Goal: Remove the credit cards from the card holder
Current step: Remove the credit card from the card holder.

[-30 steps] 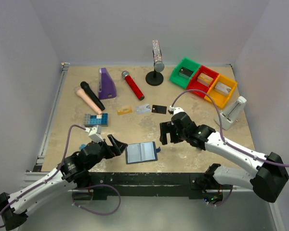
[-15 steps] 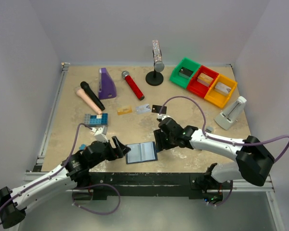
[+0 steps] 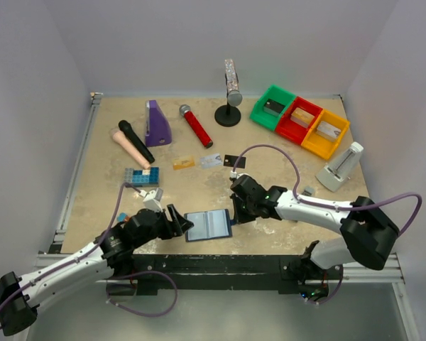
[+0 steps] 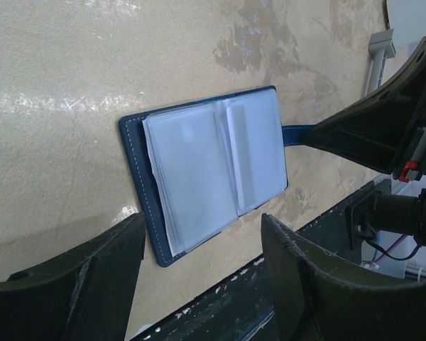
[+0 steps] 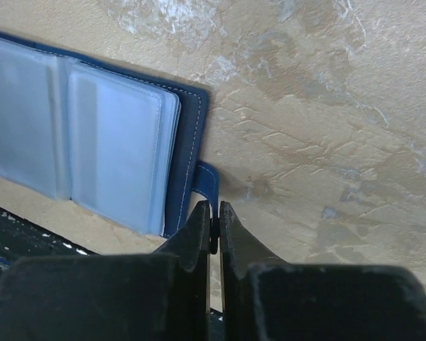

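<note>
Right gripper (image 5: 214, 213) pinches the snap tab (image 5: 206, 176) of the card holder (image 4: 199, 167), which lies flat with its pages showing. Left gripper (image 4: 202, 252) has its fingers spread wide just beside it.

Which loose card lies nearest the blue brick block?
The orange-gold card, leftmost in the row; the silvery card and black card lie further right.

The top camera looks down from high behind the near edge, over the whole worktop (image 3: 192, 188). The two wrist cameras are close and low — they face the open card holder (image 4: 213, 170) from opposite sides.
</note>
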You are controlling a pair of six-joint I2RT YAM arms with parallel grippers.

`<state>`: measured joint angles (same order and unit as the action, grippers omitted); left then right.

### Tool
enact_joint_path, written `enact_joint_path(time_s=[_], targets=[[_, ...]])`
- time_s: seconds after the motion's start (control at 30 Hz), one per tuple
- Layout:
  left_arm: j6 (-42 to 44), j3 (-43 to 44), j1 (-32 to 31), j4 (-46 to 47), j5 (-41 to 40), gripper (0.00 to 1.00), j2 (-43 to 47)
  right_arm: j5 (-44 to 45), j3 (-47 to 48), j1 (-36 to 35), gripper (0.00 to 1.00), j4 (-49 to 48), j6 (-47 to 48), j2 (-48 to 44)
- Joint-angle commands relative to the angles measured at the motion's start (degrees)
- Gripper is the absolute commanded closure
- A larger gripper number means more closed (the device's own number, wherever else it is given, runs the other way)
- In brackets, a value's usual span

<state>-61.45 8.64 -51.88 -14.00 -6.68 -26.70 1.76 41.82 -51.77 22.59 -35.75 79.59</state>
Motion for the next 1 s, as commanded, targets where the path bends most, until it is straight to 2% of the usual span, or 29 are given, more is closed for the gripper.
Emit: enact_joint_path(time_s=[0.0,0.27,0.4,0.97], targets=[[2.3,0.2,0.0,4.6,1.9,0.30,-1.5,-0.9,-1.0,-1.2,1.00,-1.2,-1.8,-2.9],[3.7,1.1,0.0,9.5,4.7,0.35,-6.8,-0.8,-2.8,-3.8,1.00,-1.1,-4.5,-7.6],[4.0,1.4,-0.2,15.1,8.3,0.38,-9.2,-1.1,-3.8,-4.0,1.00,-1.5,-4.9,-8.8],[9.7,11.7,-4.0,21.0,11.2,0.34,-28.0,-8.5,-2.7,-4.2,1.00,-7.4,-4.2,-13.3]])
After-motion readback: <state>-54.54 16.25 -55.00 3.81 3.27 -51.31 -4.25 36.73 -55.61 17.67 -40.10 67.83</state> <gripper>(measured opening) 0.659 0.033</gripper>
